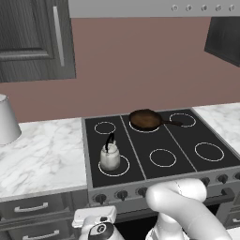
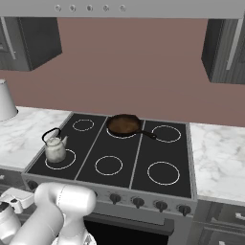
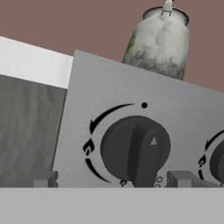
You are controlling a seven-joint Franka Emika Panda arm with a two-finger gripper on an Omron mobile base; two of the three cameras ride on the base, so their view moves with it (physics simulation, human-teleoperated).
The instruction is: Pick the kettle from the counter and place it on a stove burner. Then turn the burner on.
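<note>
The pale kettle [image 1: 110,158] [image 2: 55,149] stands upright on the front-left stove burner [image 1: 124,167] [image 2: 70,161], a white ring on the black cooktop. In the hand view the kettle [image 3: 159,41] rises above the stove's grey front panel. My gripper [image 3: 114,179] hangs low in front of that panel, open, with its fingertips [image 3: 46,178] wide apart on either side of a dark knob [image 3: 134,148]. The knob's bar stands upright and nothing is held. The marble counter [image 1: 42,154] [image 2: 220,158] flanks the stove.
A brown frying pan [image 1: 146,119] [image 2: 124,124] sits on the back middle burner. A big white cone-shaped vessel [image 1: 5,119] [image 2: 5,100] stands on the left counter. More knobs [image 1: 122,194] [image 2: 138,201] line the stove front, with drawers [image 1: 33,206] to the left.
</note>
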